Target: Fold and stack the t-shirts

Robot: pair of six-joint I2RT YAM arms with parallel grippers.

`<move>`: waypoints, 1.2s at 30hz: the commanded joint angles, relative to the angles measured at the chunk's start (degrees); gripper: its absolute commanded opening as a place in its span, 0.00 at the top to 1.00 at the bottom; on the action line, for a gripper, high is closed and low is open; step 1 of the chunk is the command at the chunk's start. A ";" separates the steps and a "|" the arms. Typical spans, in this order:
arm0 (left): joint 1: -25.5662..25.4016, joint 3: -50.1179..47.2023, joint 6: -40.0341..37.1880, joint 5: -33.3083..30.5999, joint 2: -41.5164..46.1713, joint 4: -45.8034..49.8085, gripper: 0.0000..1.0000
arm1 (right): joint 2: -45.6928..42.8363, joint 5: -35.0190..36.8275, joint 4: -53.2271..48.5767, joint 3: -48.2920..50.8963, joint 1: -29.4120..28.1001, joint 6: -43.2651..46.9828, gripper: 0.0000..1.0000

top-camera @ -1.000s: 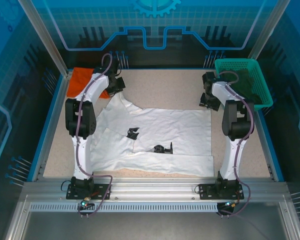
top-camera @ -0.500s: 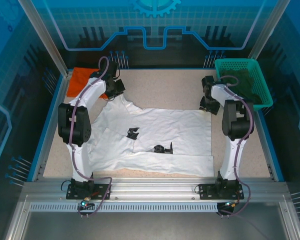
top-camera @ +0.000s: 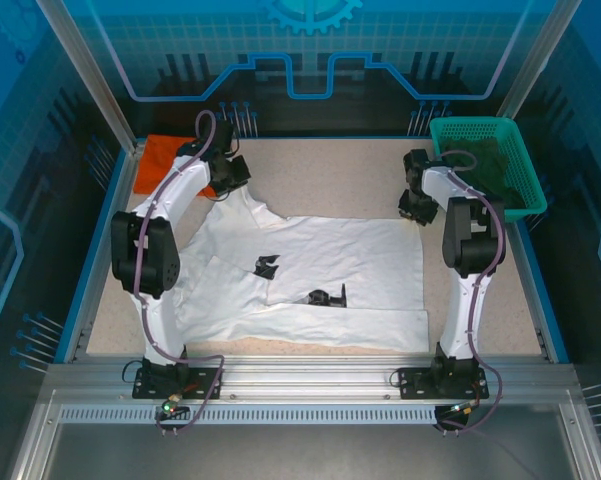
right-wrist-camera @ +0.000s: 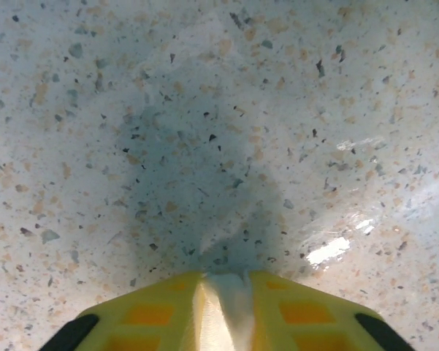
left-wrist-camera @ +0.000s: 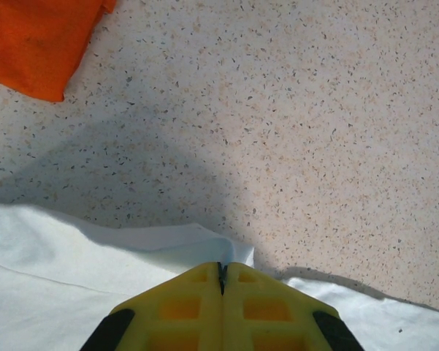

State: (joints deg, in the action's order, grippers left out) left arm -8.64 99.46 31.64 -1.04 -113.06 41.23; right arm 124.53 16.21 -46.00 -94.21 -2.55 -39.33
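My left jaws: clenched on white t-shirt [top-camera: 350,255] edge | my right jaws: closing on its far-right corner | orange t-shirt [top-camera: 158,155]: lying on table [top-camera: 320,170], far-left corner.

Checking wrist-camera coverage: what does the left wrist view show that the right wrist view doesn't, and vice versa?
Left wrist: the orange t-shirt at upper left, and a wide spread of the white t-shirt below. Right wrist: bright glare patches on the table, the cloth just a sliver between the fingers. Shared: speckled table, and the left claw shut and right claw closing on that white t-shirt.
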 commanded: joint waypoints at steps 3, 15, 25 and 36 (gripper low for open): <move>-0.25 -0.86 1.84 1.02 3.01 0.53 1.00 | 0.53 -1.10 1.47 1.39 1.60 0.94 0.84; 3.11 -4.71 7.70 6.76 5.46 -0.26 1.00 | -12.35 -9.23 13.95 11.60 -0.08 10.51 0.96; 3.85 -7.33 7.98 9.09 9.42 -1.39 1.00 | -26.08 -16.80 21.54 23.03 0.17 18.02 1.00; 8.80 -24.74 14.54 11.92 26.88 -1.16 1.00 | -38.29 -29.22 21.97 34.17 4.92 19.64 1.00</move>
State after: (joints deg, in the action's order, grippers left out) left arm -1.61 78.28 43.33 8.80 -90.63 39.18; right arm 89.82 -7.70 -24.93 -62.28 0.43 -21.19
